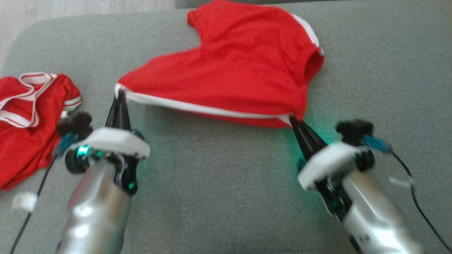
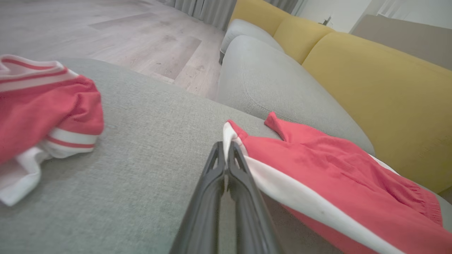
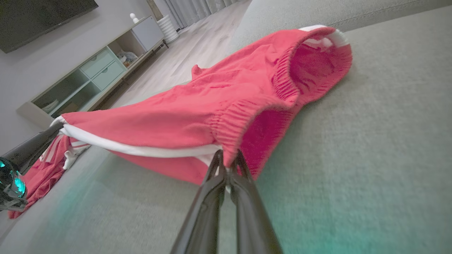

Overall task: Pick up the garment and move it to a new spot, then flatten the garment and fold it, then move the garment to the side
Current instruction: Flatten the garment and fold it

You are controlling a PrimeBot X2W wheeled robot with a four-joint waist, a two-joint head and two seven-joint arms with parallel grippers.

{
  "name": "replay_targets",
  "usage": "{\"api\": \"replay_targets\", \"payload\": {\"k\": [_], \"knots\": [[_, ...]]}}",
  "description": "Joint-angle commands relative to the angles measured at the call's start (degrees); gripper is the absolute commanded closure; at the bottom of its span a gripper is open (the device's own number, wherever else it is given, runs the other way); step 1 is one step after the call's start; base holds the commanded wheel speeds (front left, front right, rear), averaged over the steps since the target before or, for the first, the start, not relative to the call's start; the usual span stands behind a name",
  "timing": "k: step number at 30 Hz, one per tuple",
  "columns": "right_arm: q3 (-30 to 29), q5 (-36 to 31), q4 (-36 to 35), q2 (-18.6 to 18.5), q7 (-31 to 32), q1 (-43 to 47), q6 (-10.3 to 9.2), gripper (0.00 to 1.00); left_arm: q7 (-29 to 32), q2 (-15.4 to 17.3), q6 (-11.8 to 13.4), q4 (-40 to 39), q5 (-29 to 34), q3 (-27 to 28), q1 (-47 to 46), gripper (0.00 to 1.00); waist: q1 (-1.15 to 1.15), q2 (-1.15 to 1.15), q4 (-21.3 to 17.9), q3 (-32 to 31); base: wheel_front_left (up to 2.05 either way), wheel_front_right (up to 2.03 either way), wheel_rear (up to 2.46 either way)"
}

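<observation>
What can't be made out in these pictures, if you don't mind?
- Head view: top of the red shorts is cut off by the frame edge.
- Head view: the other red garment, cropped at the left; type unclear.
- Wrist views: how many cloth layers the left gripper and right gripper pinch; the bunched hem hides it.

Both arms reached forward side by side, well apart. The left gripper (image 1: 120,94) pointed almost straight up the head view, its two dark fingers (image 2: 206,201) pressed together, their tips pinching one white-trimmed corner of the garment (image 1: 240,70). The right gripper (image 1: 293,119) leaned inward toward the other arm, its fingers likewise closed, nipping the garment's opposite lower corner. Behind each gripper sat a white collar, then a silver forearm running down to the bottom edge: the left forearm (image 1: 93,211) was nearly upright in the head view and the right forearm (image 1: 374,222) more slanted. A green light glowed at the left wrist (image 1: 83,151).
</observation>
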Motion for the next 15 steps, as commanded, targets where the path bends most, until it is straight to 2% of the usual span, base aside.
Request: {"api": "replay_targets", "payload": {"k": [1, 4, 7, 10, 15], "knots": [[0.4, -0.1, -3.0, -0.7, -0.7, 1.8, -0.04, 1.00, -0.7, 2.4, -0.1, -3.1, 0.8, 2.4, 1.5, 1.00, 0.01, 0.00, 0.3, -0.8, 0.00, 0.00, 0.00], [-1.4, -1.3, -10.8, -2.9, 0.9, 8.9, -0.04, 1.00, -0.7, 3.4, 0.2, -11.7, 3.3, 3.9, 8.4, 1.00, 0.01, 0.00, 0.5, -2.4, 0.00, 0.00, 0.00], [-5.6, -3.5, -20.3, -4.1, 5.5, 17.1, -0.04, 1.00, -0.7, 4.5, 1.5, -20.6, 4.9, 4.1, 15.4, 1.00, 0.01, 0.00, 0.6, -3.8, 0.00, 0.00, 0.00], [-10.7, -6.6, -31.5, -3.5, 13.1, 25.8, -0.04, 1.00, 1.8, 5.5, 4.3, -32.2, 5.3, 4.1, 22.4, 1.00, 0.01, 0.00, 0.5, -4.9, 0.00, 0.00, 0.00], [-17.1, -12.1, -50.7, 0.7, 28.7, 39.0, -0.04, 1.00, 11.5, 7.6, 10.6, -56.6, 5.8, 4.1, 34.8, 1.00, 0.01, 0.00, -0.1, -5.9, 0.00, 0.00, 0.00]]}}
